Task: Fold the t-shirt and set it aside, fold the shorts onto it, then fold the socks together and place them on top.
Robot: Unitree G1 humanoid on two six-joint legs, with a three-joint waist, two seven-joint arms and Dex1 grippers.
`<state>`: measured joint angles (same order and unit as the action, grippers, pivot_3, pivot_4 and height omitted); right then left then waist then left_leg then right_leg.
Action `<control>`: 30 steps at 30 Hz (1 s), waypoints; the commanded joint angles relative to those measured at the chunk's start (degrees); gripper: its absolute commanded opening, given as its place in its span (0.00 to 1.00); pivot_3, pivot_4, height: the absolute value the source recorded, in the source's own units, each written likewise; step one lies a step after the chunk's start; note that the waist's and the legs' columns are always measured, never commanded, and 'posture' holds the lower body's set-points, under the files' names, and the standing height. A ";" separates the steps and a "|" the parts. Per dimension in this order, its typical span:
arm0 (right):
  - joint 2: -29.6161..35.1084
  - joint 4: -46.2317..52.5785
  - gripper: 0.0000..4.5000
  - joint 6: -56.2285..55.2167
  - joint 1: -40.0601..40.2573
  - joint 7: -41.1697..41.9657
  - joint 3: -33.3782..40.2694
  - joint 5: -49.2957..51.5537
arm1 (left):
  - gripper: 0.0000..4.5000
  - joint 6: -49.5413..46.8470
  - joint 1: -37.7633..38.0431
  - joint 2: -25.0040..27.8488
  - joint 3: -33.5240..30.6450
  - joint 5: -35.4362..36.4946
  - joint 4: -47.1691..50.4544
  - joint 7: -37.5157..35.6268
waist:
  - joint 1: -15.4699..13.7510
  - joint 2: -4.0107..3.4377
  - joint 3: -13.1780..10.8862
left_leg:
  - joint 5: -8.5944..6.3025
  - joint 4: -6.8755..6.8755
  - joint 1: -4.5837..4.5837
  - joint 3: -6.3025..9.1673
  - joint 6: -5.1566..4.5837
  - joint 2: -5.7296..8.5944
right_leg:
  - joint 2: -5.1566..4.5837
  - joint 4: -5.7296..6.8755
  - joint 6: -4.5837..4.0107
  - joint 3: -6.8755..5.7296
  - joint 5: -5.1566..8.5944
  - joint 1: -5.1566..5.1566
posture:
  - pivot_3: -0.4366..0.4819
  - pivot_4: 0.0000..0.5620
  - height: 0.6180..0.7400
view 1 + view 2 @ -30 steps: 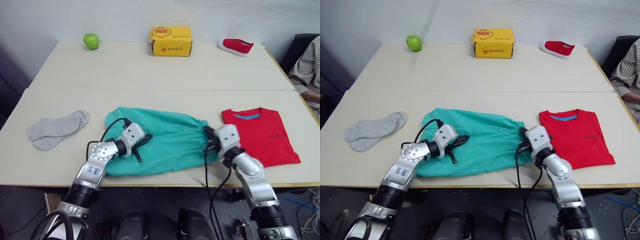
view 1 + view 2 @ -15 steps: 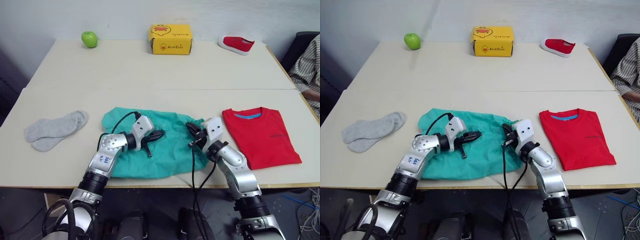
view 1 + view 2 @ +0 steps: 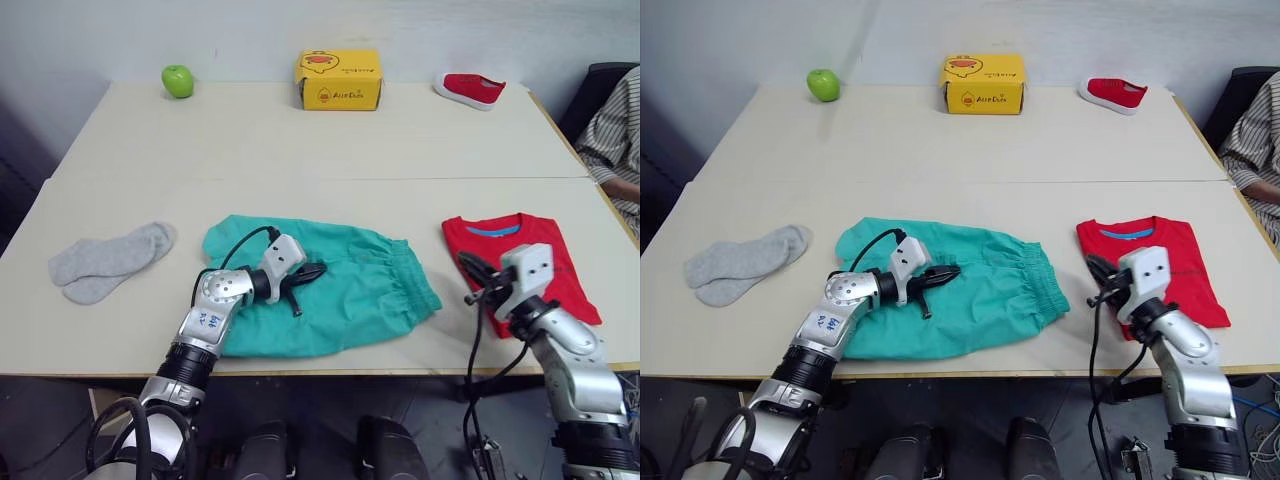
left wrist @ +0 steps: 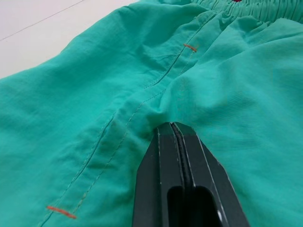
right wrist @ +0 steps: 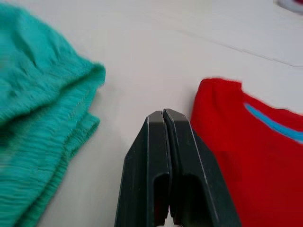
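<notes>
The shorts lay flat mid-table beside the folded t-shirt; both hands, left and right, had fingers pressed together, empty. Folding well likely needed a firm hem pinch.

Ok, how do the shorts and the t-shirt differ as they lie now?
The shorts are teal, lie mid-table and look rumpled; the t-shirt is red, lies flat and neatly folded further right. The left claw rests on the shorts; the right claw hovers at the t-shirt's left edge. Both claws are shut.
</notes>
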<state>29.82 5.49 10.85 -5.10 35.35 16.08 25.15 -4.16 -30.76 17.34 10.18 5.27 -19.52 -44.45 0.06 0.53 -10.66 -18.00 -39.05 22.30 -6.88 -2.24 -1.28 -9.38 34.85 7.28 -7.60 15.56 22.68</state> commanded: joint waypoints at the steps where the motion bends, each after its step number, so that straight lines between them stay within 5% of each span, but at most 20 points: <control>1: 3.10 13.35 0.15 15.18 5.23 0.64 5.56 16.92 | 0.00 2.77 0.76 -1.09 0.08 1.60 -0.44 -2.68 | -0.33 -0.04 -0.01 | -0.02 0.02 0.02 0.03 -0.03 0.00 | -0.02 -0.04 0.00 -0.02 0.00 0.00 | 0.48 0.27 1.00; 7: 6.94 22.92 0.62 40.71 14.97 -14.15 9.72 44.45 | 0.00 7.12 1.39 -1.44 -1.00 3.98 -0.09 -6.74 | -0.78 -0.04 -0.01 | -0.17 0.03 0.06 0.09 -0.11 -0.04 | -0.12 -0.41 0.00 -0.08 0.00 -0.02 | 0.48 0.27 1.00; 12: 5.87 18.97 1.00 46.52 16.28 -28.65 9.21 57.46 | 0.00 9.56 1.76 -1.60 -0.46 4.35 -0.91 -9.67 | -1.16 -0.05 -0.02 | -0.36 0.01 0.08 -0.01 -0.28 -0.10 | -0.14 -0.60 0.01 -0.07 -0.01 -0.02 | 0.48 0.27 1.00; 21: -1.54 16.85 1.00 42.63 12.18 -49.20 -2.59 73.19 | 0.00 11.27 -1.39 -1.72 -0.02 3.24 -5.80 -11.73 | -1.08 -0.02 0.01 | -0.43 0.02 0.07 -0.07 -0.29 -0.32 | 0.16 -0.69 0.02 -0.08 -0.02 -0.02 | 0.48 0.27 1.00; 28: -10.13 9.17 1.00 35.54 6.33 -49.75 -8.32 55.57 | 0.00 11.62 -1.22 -1.15 -0.50 3.28 -6.53 -12.18 | 0.52 0.43 0.43 | -0.50 0.02 -0.01 -0.14 -0.12 -0.67 | 0.62 -0.72 -0.04 0.06 -0.04 -0.03 | 0.48 0.27 1.00; 30: -11.74 7.07 0.91 31.26 5.10 -46.38 -8.51 48.69 | 0.00 11.15 -1.03 -0.96 -0.58 3.60 -6.43 -12.66 | 0.56 0.42 0.65 | -0.50 0.01 -0.03 -0.14 -0.11 -0.77 | 0.72 -0.75 -0.09 0.08 -0.07 -0.04 | 0.48 0.27 1.00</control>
<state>18.93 19.26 44.79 -1.18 -11.48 8.80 81.98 6.81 -31.71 16.16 9.94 8.35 -26.65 -56.54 0.62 0.95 -10.01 -18.50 -39.05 22.26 -7.01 -2.35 -2.05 -8.65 34.09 7.18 -7.53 15.49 22.63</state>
